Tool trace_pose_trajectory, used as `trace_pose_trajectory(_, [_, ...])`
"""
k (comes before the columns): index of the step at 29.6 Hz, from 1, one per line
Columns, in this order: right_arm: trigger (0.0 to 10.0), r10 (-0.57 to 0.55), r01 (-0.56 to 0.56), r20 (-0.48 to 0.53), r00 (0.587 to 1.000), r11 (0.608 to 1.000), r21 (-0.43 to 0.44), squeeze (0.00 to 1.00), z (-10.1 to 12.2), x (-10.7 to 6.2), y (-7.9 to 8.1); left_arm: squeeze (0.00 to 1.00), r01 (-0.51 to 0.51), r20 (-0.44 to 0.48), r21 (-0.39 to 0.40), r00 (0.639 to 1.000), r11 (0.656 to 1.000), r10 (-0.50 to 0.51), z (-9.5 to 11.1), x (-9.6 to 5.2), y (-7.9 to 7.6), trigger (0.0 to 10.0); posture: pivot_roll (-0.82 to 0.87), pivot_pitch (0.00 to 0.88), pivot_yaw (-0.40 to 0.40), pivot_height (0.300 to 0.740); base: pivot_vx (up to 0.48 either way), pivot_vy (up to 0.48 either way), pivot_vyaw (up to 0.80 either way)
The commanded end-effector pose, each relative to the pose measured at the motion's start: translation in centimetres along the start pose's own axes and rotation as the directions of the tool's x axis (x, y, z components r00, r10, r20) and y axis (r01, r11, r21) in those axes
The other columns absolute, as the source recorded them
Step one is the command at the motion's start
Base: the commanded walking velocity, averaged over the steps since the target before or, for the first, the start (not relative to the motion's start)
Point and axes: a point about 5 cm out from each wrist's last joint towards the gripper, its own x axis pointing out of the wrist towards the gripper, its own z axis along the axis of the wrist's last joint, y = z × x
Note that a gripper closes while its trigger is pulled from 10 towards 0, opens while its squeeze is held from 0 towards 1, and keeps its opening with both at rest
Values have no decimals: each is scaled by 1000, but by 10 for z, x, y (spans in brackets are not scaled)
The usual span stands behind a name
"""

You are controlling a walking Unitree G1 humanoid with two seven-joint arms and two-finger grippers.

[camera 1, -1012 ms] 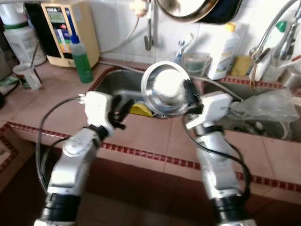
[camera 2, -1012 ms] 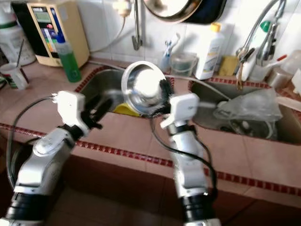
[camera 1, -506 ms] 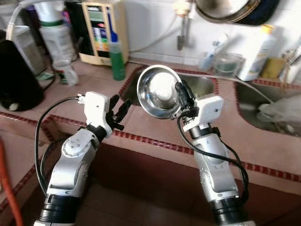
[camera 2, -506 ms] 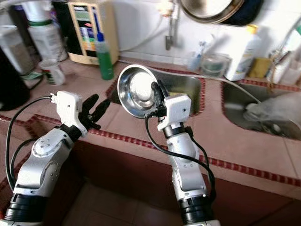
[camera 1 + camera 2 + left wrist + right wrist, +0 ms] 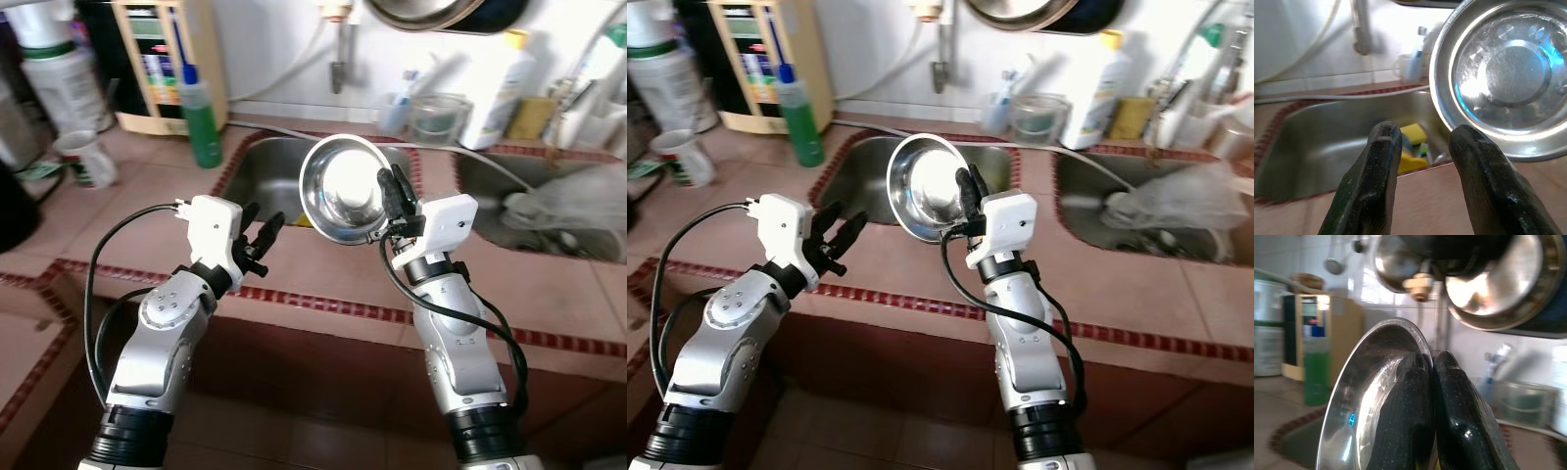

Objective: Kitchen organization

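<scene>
From the head, the right gripper [image 5: 395, 191] pinches the rim of a steel bowl [image 5: 342, 188], held tilted on edge above the counter [image 5: 323, 274] at the sink's [image 5: 257, 166] near edge, while the left gripper [image 5: 261, 235] hovers beside it, fingers parted and empty. The left wrist view shows its two fingers [image 5: 1374, 181] spread, the bowl just ahead and a yellow sponge [image 5: 1409, 147] in the sink beyond. The right wrist view shows its fingers [image 5: 1413, 421] pressed together on the bowl's rim.

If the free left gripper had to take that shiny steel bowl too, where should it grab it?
Probably the thin rim of the steel bowl on its left side, opposite where the right gripper is shut on it. The bowl is tipped on edge with its hollow facing the robot, so one finger could go inside and one behind. The left gripper, open, sits just left of it.
</scene>
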Motion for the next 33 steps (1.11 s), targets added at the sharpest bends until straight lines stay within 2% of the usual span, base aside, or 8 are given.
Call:
trace_pose_trajectory(1, [10000,-1,1,6,1000,1000,4,0,2,4,0,0,14,18,25,1000,1000,-14,6,1,0,10000,-31,0,32,740,0,0,-800])
trace_pose_trajectory(5, [10000,0,0,5,1000,1000,3,0,2,5,1,0,18,21,23,1000,1000,-19,6,2,0,10000,-30,0,31,740,141,0,-800])
trace_pose_trajectory(13, [10000,4,-4,15,1000,1000,-1,0,3,7,1,0,24,20,21,999,999,-25,7,3,0,10000,-31,0,32,740,433,0,-734])
trace_pose_trajectory(29, [10000,24,-24,29,999,1000,4,0,4,8,5,0,15,21,19,1000,1000,-15,7,5,1,10000,-28,0,28,740,469,0,0])
trace_pose_trajectory(33, [10000,21,-21,17,1000,1000,18,0,3,7,5,0,-27,32,-44,999,999,28,9,5,3,10000,-29,0,28,740,124,0,0])
